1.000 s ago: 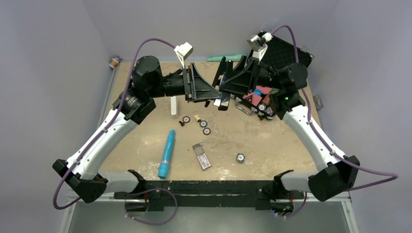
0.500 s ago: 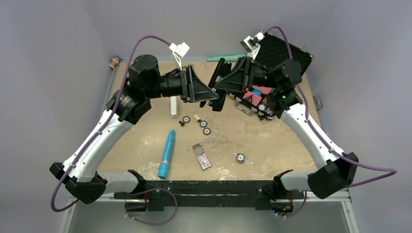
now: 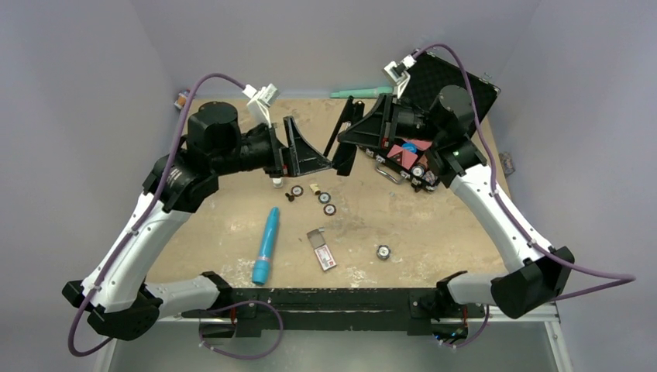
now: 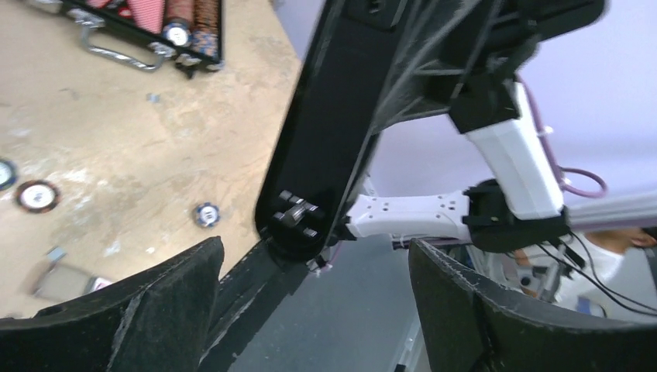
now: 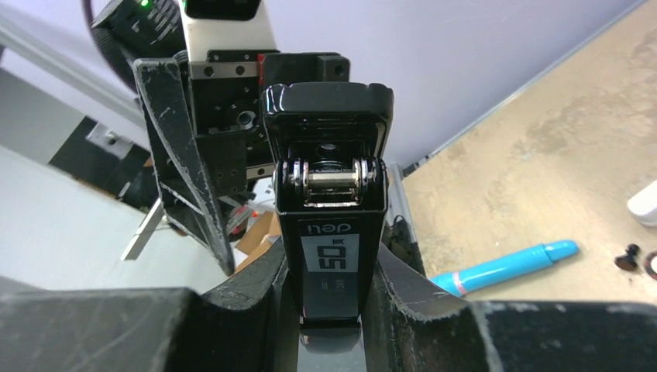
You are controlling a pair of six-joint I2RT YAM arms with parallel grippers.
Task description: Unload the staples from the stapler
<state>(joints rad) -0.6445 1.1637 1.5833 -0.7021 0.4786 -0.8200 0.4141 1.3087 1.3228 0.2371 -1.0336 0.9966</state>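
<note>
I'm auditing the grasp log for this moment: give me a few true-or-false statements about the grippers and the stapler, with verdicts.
1. The right gripper clamps the slim black bar-shaped stapler. True.
2. The left gripper is shut on the stapler. False: its fingers are spread wide and do not grip it.
3. The blue cylindrical tube lies on the tan table. True.
4. The stapler rests on the table. False: it is held in the air.
</note>
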